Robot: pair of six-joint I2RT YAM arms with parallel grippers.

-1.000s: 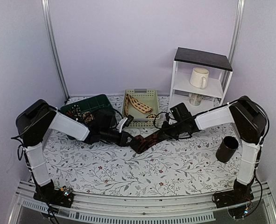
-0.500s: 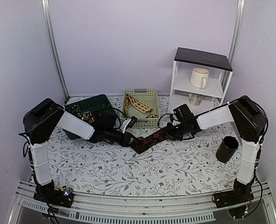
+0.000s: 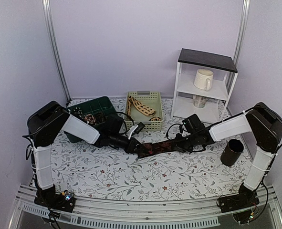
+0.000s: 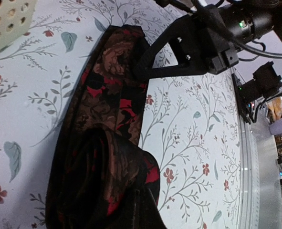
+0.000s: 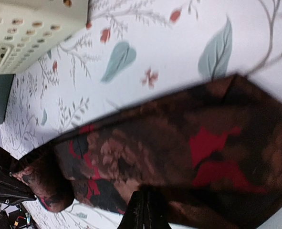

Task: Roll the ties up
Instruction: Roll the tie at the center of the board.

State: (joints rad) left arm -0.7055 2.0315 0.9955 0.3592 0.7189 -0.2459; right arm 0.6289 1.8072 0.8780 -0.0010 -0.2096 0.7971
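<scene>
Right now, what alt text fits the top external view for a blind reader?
Two arms hold a dark tie stretched on a floral table, left gripper at its rolled end, right gripper pinching the other. Behind stand a green bin, a beige basket holding a beige tie, and a white shelf.

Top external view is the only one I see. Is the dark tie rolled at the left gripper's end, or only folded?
Observer: The left wrist view shows the dark tie bunched into a loose coil there, not a tight roll.
Operator: Does the right gripper really hold it?
Observer: Yes, the right gripper is shut on its long edge, toward the pointed end.
Operator: And the part between?
Observer: It lies flat on the flowered cloth, without a twist.
</scene>
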